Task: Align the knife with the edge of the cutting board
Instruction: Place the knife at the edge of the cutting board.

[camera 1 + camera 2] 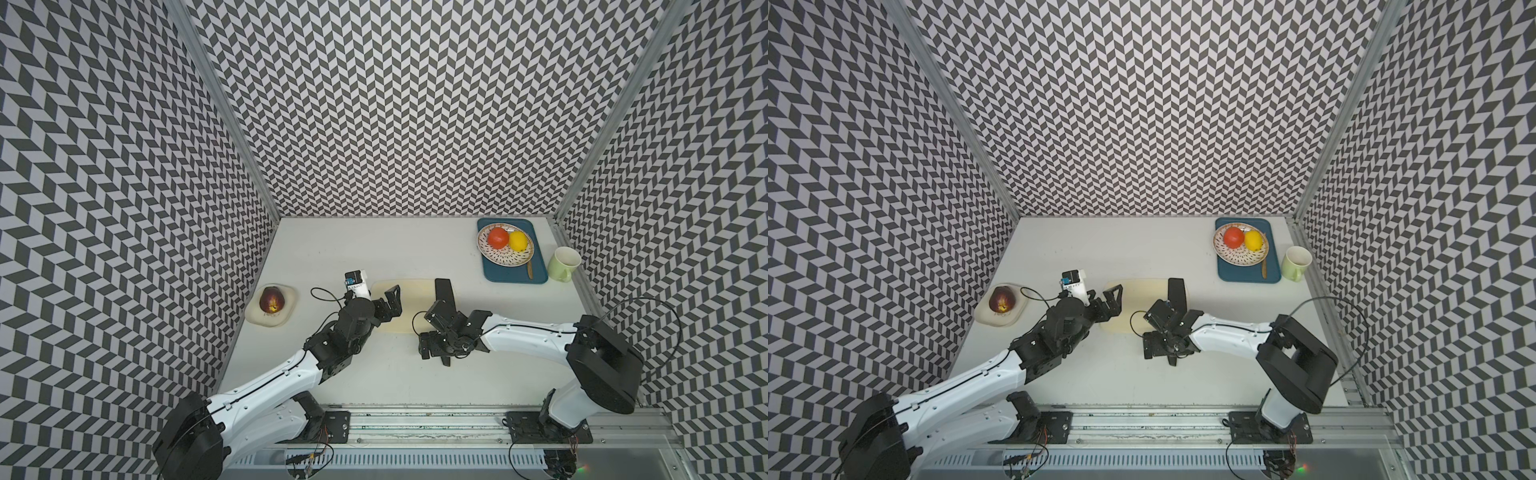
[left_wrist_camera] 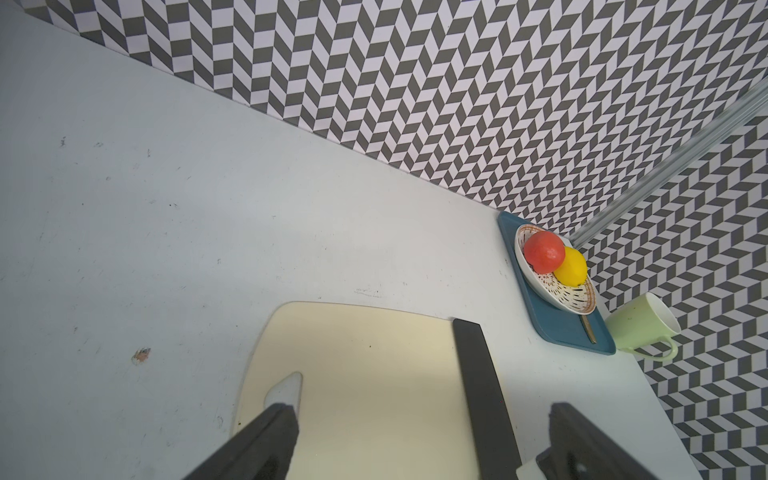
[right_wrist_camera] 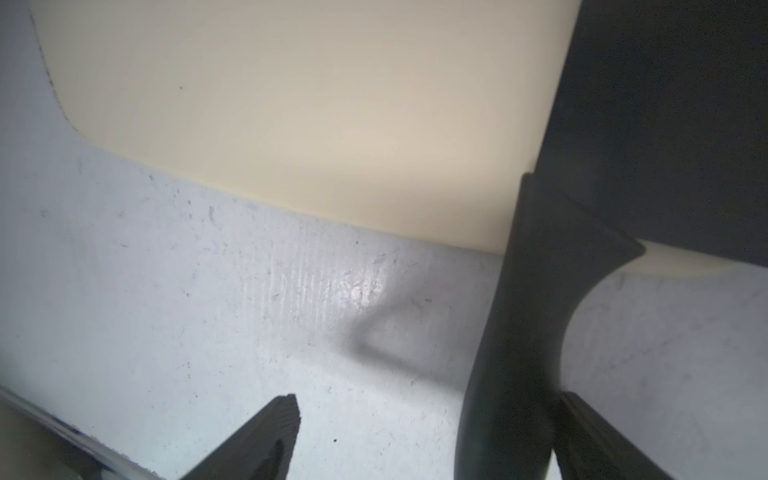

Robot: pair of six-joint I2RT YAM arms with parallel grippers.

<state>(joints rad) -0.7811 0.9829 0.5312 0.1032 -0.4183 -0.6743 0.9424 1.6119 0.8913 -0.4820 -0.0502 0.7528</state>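
The cream cutting board (image 1: 411,307) lies in the middle of the table. The black knife (image 1: 443,293) rests with its blade along the board's right short end, and its handle (image 3: 519,332) runs off the near edge onto the table. My right gripper (image 3: 428,401) is open and reaches down around the handle. The handle lies close to one finger (image 3: 590,436), with a wide gap to the other finger (image 3: 270,436). My left gripper (image 2: 419,415) hovers open over the board's left end, by its hole (image 2: 286,388), and holds nothing. In both top views the right gripper (image 1: 1163,345) hides the middle of the handle.
A dark blue tray (image 1: 498,274) at the back right carries a patterned bowl (image 1: 484,245) with a red and a yellow fruit, plus a thin brown utensil (image 1: 530,270). A green mug (image 1: 563,266) stands right of the tray. A pale dish (image 1: 253,316) with a red fruit sits at the left wall.
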